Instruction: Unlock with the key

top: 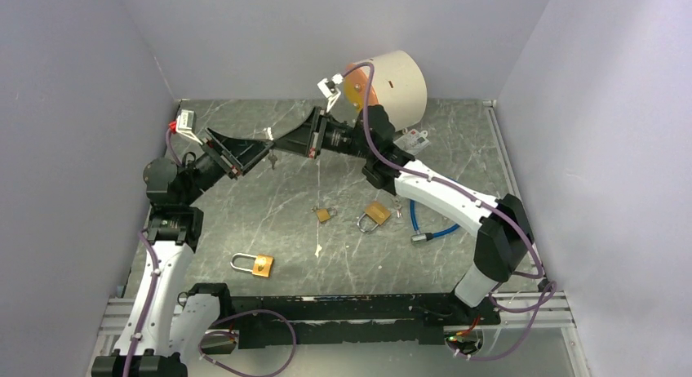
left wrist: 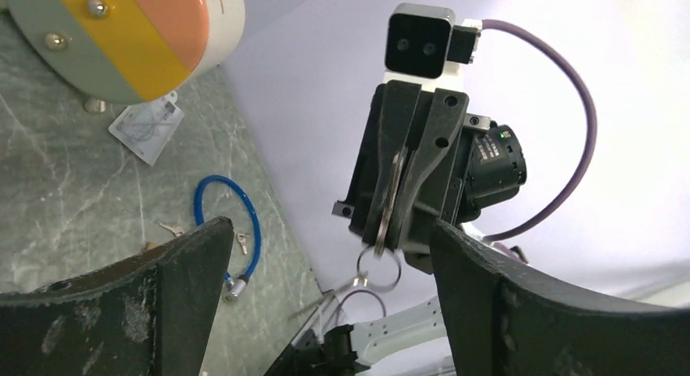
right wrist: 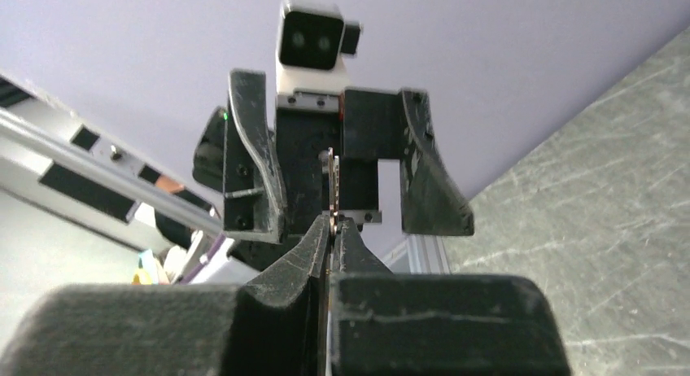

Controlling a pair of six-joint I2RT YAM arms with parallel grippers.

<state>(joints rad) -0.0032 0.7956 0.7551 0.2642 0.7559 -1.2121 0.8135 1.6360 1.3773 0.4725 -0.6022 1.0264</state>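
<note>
So the small silver metal key (left wrist: 394, 193) is mostly buried. The right gripper (left wrist: 392, 229) has its black fingers pinched over it, so only a thin edge and the wire ring (left wrist: 379, 268) underneath show, and the teeth can't be seen. From the right wrist it's just an edge-on sliver, and that camera's own fingers (right wrist: 244, 319) are a blurry mass along the bottom. The left gripper (left wrist: 329, 229) gets cut off by the lower edge of its own view (both fingers, blurred too). The round cream drum (left wrist: 122, 34) runs off the top edge. The blue cable loop (left wrist: 254, 221) dips behind the left finger. Print on the white card (left wrist: 146, 128) is unreadable.
</note>
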